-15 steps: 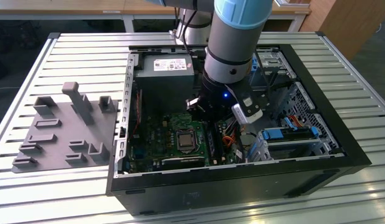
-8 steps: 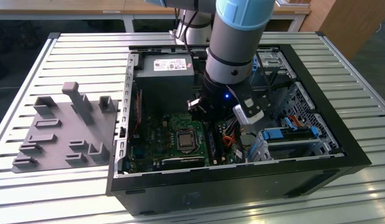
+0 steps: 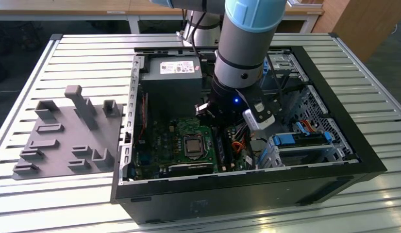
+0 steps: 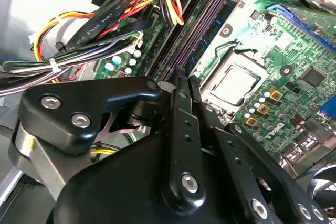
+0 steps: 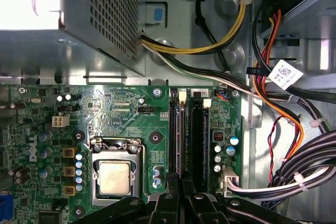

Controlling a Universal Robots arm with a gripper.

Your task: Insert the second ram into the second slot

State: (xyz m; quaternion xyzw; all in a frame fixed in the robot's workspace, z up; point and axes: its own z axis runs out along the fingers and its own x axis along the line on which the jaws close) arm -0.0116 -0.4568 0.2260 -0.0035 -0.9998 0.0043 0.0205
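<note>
Directly below the tool (image 5: 181, 191), deep inside the computer case (image 3: 356, 145) on the desk (image 3: 90, 58), lie the paired memory slots (image 5: 188, 135). Their long axis runs straight ahead from the tool toward the power supply (image 5: 100, 19). Whether the tool is closed on anything cannot be told. The second ram cannot be picked out with certainty; a thin edge in line with the slot nearer the CPU socket (image 5: 115, 174) may be a stick. Beyond the slots on the tool's other side hangs the cable bundle (image 5: 310, 166).
</note>
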